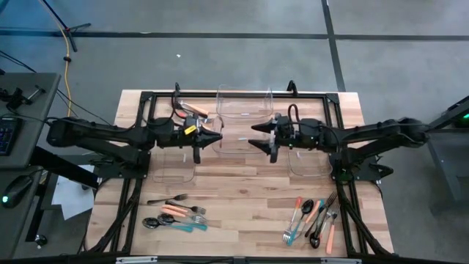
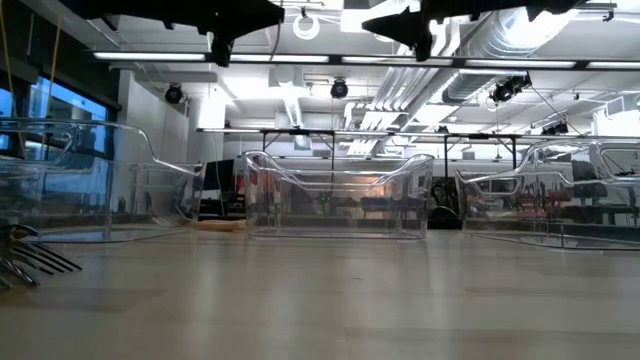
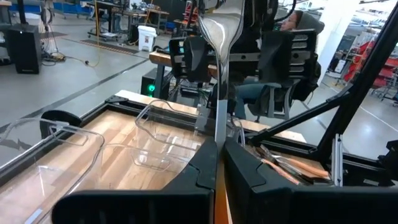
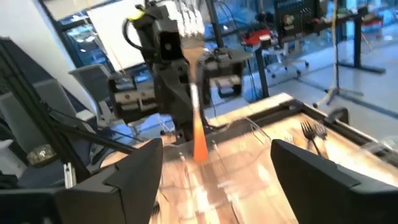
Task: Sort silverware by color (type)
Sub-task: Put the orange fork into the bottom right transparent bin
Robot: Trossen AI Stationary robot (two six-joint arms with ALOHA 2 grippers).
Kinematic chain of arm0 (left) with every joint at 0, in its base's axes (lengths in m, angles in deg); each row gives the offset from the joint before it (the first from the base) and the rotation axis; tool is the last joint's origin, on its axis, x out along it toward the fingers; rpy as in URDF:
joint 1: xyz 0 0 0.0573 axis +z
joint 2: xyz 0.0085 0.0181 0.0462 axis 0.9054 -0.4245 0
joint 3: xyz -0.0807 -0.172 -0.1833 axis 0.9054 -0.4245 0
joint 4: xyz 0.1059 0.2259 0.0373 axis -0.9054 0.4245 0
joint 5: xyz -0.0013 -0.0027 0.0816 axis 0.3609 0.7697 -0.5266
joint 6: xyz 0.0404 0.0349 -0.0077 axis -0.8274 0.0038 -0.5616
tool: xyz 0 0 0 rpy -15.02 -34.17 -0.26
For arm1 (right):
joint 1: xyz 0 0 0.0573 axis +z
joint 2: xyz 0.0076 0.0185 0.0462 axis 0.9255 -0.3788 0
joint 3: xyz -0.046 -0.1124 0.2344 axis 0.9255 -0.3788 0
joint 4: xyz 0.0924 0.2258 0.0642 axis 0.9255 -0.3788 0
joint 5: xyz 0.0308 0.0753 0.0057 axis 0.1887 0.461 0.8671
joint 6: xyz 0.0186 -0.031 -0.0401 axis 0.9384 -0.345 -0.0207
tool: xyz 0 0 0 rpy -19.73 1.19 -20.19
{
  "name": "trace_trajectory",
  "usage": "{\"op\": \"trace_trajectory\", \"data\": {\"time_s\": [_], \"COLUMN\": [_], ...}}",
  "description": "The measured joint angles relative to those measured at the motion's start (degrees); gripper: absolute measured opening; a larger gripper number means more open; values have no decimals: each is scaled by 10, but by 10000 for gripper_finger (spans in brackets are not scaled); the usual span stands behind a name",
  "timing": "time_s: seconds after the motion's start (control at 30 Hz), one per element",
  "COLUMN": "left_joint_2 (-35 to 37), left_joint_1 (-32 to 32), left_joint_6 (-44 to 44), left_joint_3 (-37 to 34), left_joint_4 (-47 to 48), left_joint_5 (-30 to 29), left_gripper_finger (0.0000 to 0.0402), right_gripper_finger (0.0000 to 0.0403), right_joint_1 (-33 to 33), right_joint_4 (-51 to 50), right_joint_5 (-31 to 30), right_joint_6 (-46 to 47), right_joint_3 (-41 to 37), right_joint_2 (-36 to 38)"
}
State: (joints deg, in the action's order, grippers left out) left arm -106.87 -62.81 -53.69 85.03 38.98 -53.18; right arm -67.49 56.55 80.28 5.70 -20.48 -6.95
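Centrally, left gripper (image 1: 218,137) clamped on orange-handled silver fork (image 3: 219,37); right gripper (image 4: 214,163) spread wide, empty above clear plastic bin (image 1: 238,143), frame middle.

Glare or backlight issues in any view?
Low view: ceiling lights turn the left gripper and right gripper into silhouettes; the middle clear bin carries reflections. Left wrist view: highlights on the head of the fork the left gripper grips. Right wrist view: bright room behind the fork. High view: even light.
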Motion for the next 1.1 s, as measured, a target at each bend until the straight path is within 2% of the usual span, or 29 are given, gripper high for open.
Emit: {"op": "trace_trajectory", "data": {"time_s": [0.27,0.43,0.63,0.87,1.1], "left_joint_2": [-112,-165,-183,-182,-182], "left_joint_1": [0,2,2,2,2], "left_joint_6": [0,-12,-16,-16,-16], "left_joint_3": [56,101,116,117,117], "left_joint_4": [-34,-43,-50,-54,-54], "left_joint_5": [16,29,28,25,23], "left_gripper_finger": [0,0,0,0,0], "right_gripper_finger": [281,281,265,196,86], "right_joint_1": [-10,-14,-14,-15,-15], "right_joint_4": [126,145,158,157,157], "right_joint_5": [12,17,17,15,15], "right_joint_6": [-8,-7,-9,-9,-9], "right_joint_3": [0,0,0,0,0], "right_joint_2": [-63,-88,-97,-97,-97]}}
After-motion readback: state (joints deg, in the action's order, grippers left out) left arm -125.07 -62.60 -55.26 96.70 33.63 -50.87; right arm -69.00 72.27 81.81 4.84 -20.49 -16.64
